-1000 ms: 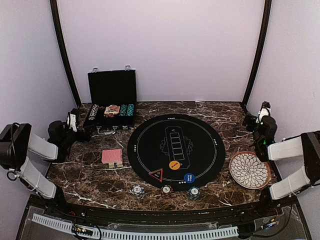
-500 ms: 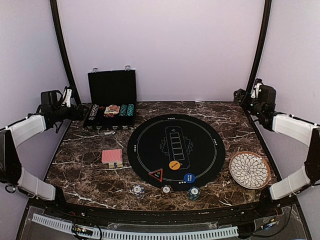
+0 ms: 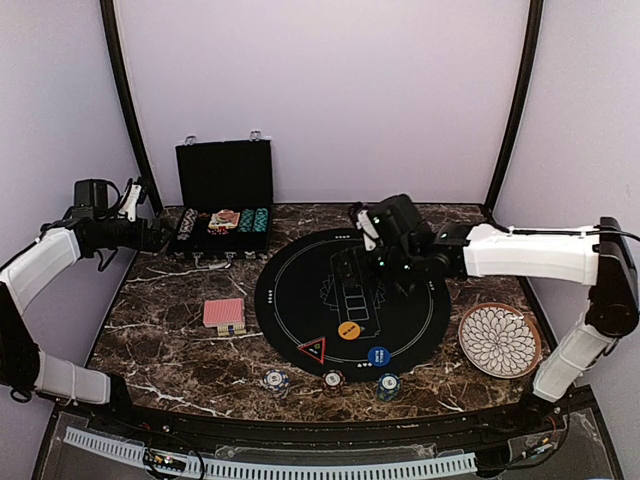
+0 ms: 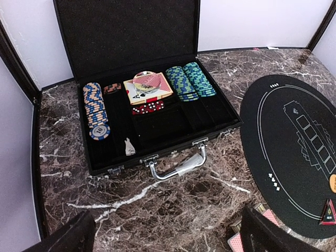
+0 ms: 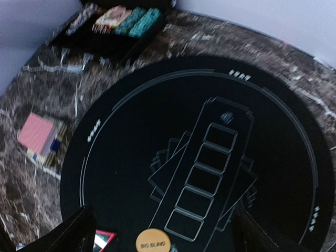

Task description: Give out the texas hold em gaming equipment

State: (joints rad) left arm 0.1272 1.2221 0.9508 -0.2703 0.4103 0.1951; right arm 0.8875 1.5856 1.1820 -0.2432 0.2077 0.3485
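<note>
At the near rim of the round black mat (image 3: 300, 290), three small stacks of poker chips (image 3: 333, 379) are set in a row on the marble table (image 3: 170, 350), close to its front edge; if nudged rather than pinched, a chip could be rolled or pushed off. Just inside that rim, the red triangle token (image 3: 312, 350), the blue marker disc (image 3: 378, 355) and the orange marker disc (image 3: 349, 329) are laid flat on the mat. Being thin, they are judged likely to be slid or missed, and the mat itself could be dragged if fingertips were pressed down too hard. Left of the mat, the red-backed cards (image 3: 224, 314) are stacked; a grip taken too high could lift only the upper cards, scattering the rest. Beyond the mat's far-left side, rows of stored chips (image 4: 190, 81) are held in the open case (image 3: 225, 175), whose upright lid could be struck in approach.

The right gripper (image 5: 160, 220) is held above the mat's middle, its fingers (image 5: 68, 233) spread wide with nothing between them. In the right wrist view the orange disc is seen low between the two fingers and the triangle token beside one of them, neither touched; the poker chips and cards lie well apart. The left gripper (image 4: 168, 233) is held off the mat's far-left side, facing the case, fingers (image 4: 65, 239) wide apart and empty. The stored chips lie ahead of them, untouched, and a corner of the cards is seen just beside one finger.
</note>
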